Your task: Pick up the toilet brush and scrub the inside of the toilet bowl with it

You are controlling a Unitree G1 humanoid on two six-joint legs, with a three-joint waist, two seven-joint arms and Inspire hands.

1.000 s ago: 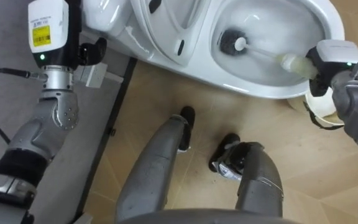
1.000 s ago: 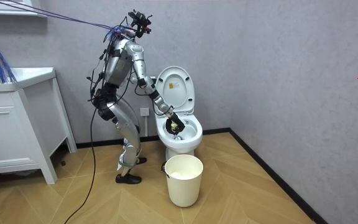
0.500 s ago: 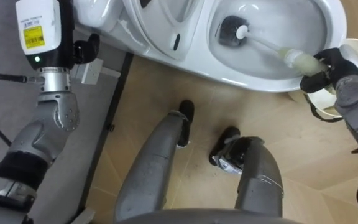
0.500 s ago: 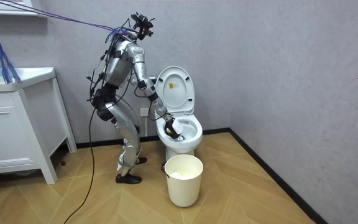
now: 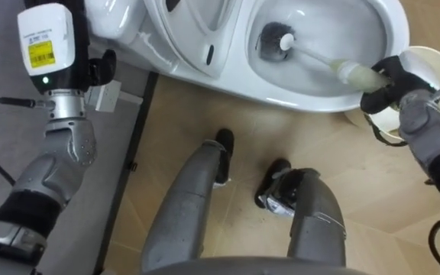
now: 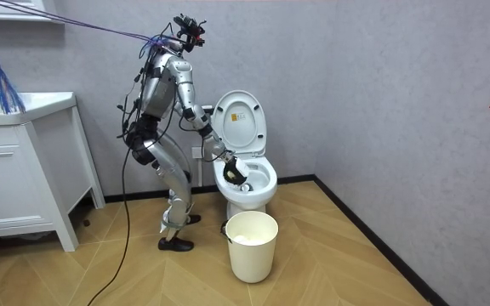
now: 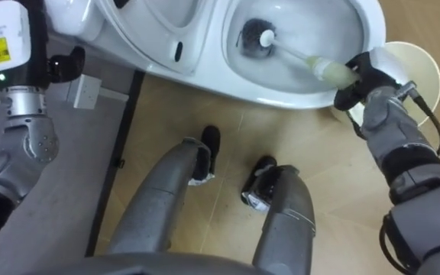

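**Right hand (image 5: 389, 84) rolls over on the toilet brush (image 5: 312, 56)**

Since a second ago the wrist has turned, and the hand's dark fingers now clench the pale, thick grip at 2 o'clock. The white shaft slants down to a dark bristle head, low in the toilet bowl (image 5: 296, 96) at 12 o'clock. The brush is probably light, stiff and slick when wet, so hold the thick grip. The left hand (image 5: 46, 38) is at 10 o'clock; I cannot tell its state.
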